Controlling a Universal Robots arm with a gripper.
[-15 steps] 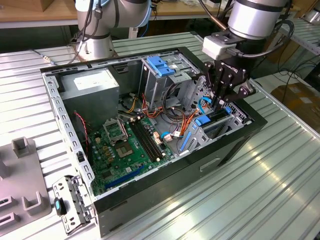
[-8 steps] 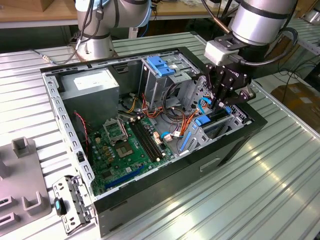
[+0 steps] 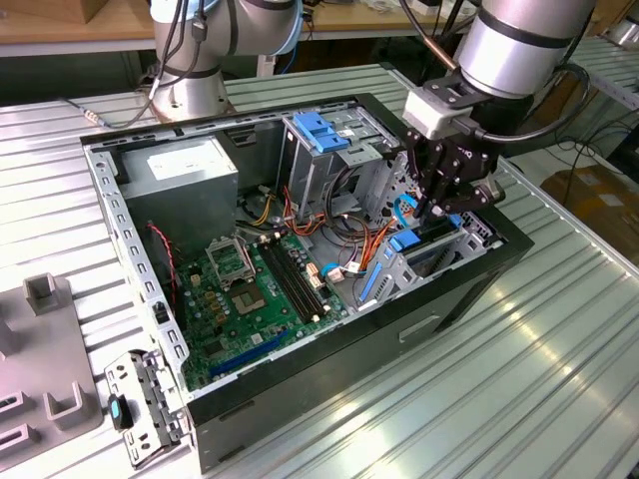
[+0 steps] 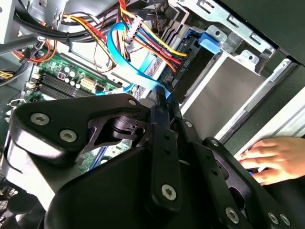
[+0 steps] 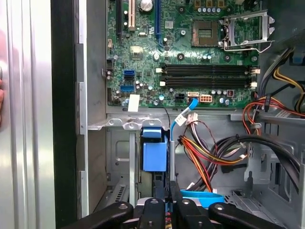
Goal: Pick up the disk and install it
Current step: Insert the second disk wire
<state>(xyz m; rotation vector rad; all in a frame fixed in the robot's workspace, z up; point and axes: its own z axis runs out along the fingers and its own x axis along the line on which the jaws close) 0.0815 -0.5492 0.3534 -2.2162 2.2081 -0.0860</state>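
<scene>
The disk [image 3: 409, 242] stands on edge in the drive bay at the front corner of the open computer case [image 3: 120, 230], on the exterior view's right. Mostly its blue side rail shows, in the first wrist view [image 5: 155, 151] and in the second wrist view [image 4: 193, 43]. My black gripper [image 3: 431, 212] hangs just above the bay inside the case. Its fingertips come together in both wrist views [image 5: 167, 204] [image 4: 161, 98], and nothing thick sits between them. Whether they touch the disk I cannot tell.
A green motherboard [image 3: 250, 289] covers the case floor. A grey power-supply box [image 3: 185, 170] and a cage with a blue top [image 3: 319, 130] stand behind it. Orange and red cables [image 5: 209, 152] and a blue flat cable [image 4: 128, 62] crowd the bay. A person's hand [image 4: 271, 157] rests outside the case wall.
</scene>
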